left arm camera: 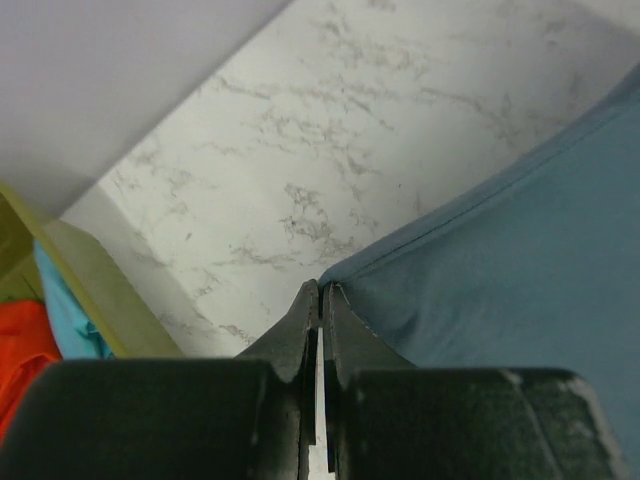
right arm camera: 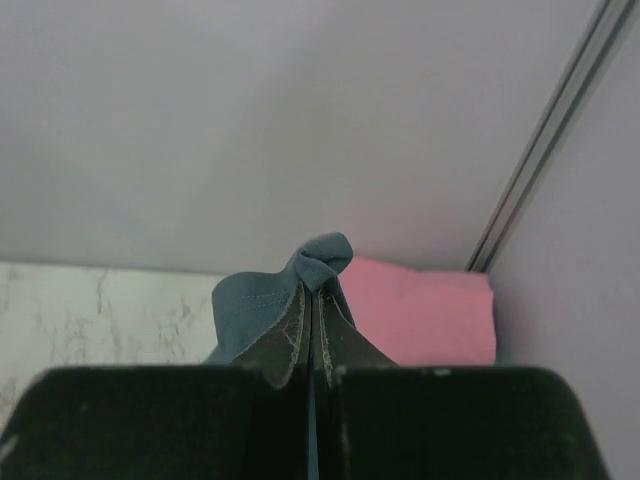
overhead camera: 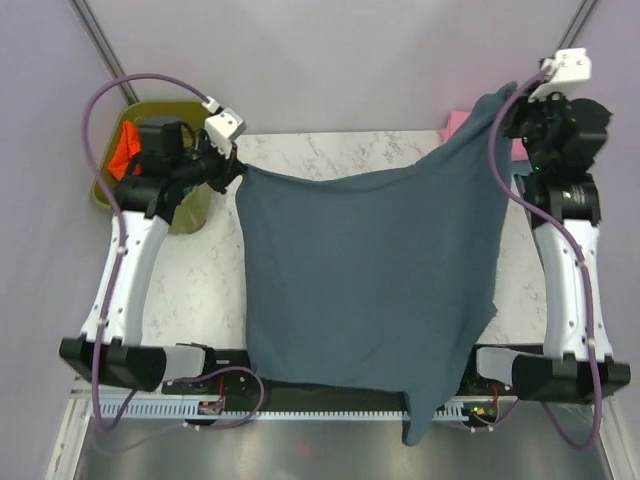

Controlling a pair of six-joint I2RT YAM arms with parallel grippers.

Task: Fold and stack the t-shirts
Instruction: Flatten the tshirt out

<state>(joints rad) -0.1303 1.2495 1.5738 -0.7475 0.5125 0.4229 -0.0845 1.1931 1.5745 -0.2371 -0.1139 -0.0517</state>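
Up close, the left gripper (left arm camera: 320,300) has its fingers pressed together on one hemmed corner of the dark slate t-shirt (overhead camera: 370,280). The right gripper (right arm camera: 312,300) pinches another corner, which bunches above its tips. Between them the cloth spreads over the marble table (overhead camera: 200,290), its lower edge draping past the near side. Beside the left arm, the olive-green bin (overhead camera: 103,188) holds an orange-red t-shirt (overhead camera: 125,150) and a teal t-shirt (left arm camera: 65,315). A pink t-shirt (right arm camera: 420,310) lies at the table's far right corner.
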